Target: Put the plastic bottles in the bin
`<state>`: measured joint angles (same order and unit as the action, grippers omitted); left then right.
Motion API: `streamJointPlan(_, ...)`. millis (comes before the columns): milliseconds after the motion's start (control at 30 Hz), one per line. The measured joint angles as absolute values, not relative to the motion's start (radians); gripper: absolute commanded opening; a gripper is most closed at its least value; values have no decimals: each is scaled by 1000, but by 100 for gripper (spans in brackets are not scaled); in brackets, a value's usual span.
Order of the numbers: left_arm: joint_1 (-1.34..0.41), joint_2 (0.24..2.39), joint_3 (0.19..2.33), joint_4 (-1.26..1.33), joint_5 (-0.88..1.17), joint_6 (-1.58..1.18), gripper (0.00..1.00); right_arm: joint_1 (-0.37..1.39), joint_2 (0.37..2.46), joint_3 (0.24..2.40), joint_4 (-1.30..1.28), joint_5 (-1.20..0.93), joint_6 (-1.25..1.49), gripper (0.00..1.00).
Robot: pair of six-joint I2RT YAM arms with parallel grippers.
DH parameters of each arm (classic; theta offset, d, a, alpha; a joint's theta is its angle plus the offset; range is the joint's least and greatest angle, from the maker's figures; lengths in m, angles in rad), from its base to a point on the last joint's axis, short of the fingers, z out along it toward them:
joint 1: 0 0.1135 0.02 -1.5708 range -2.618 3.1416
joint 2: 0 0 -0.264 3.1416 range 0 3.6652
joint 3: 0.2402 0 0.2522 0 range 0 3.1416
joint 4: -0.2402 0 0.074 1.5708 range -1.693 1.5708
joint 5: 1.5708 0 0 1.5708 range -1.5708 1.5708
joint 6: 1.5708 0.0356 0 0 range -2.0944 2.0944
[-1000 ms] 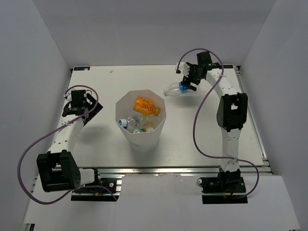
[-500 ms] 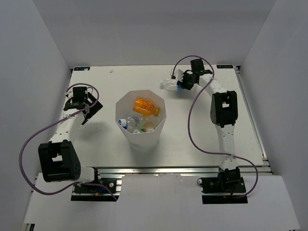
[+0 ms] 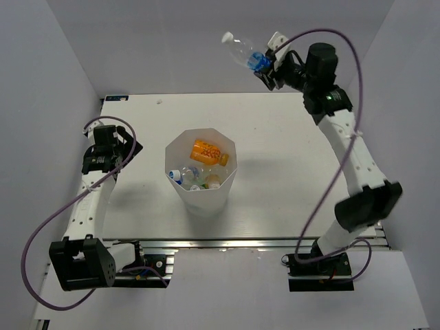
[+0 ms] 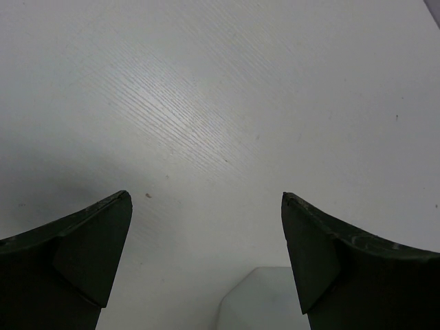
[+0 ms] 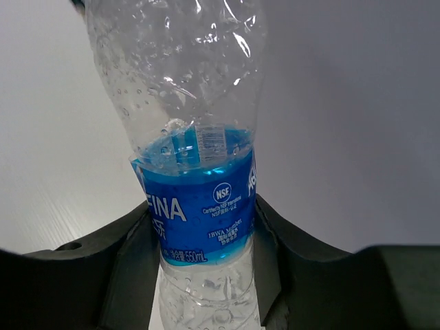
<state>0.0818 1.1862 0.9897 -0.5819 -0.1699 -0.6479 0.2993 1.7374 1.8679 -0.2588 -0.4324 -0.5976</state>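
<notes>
My right gripper (image 3: 265, 67) is shut on a clear plastic bottle with a blue label (image 3: 242, 49), lifted high above the table's far side, right of and beyond the bin. The right wrist view shows both fingers pressed against the blue label (image 5: 199, 206). The white octagonal bin (image 3: 201, 172) stands mid-table and holds several bottles, an orange one (image 3: 210, 152) on top. My left gripper (image 3: 110, 148) hangs open over bare table at the left, nothing between its fingers (image 4: 89, 240).
White walls close in the table on the left, right and back. A pale edge (image 4: 261, 302) shows at the bottom of the left wrist view. The aluminium rail (image 3: 240, 242) runs along the near table edge.
The right gripper closed on the bottle lying at the far side of the table and raised it high up. The left arm rose slightly.
</notes>
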Motion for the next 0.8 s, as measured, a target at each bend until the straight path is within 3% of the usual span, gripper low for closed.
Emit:
streamJointPlan(200,81,1115,944,-575,-141,-648,98,490,1495,1869,-202,-611,-472,41)
streamJointPlan(467,82,1058,923,-611,-138,-642,98,656,1583,1861,-361,-755,-398,54)
streamJointPlan(700,82,1015,923,-641,-142,-629,98,697,1582,1777,-480,-812,-419,88)
streamJointPlan(800,82,1007,923,-646,-142,-628,98,702,1568,1775,-502,-846,-438,89)
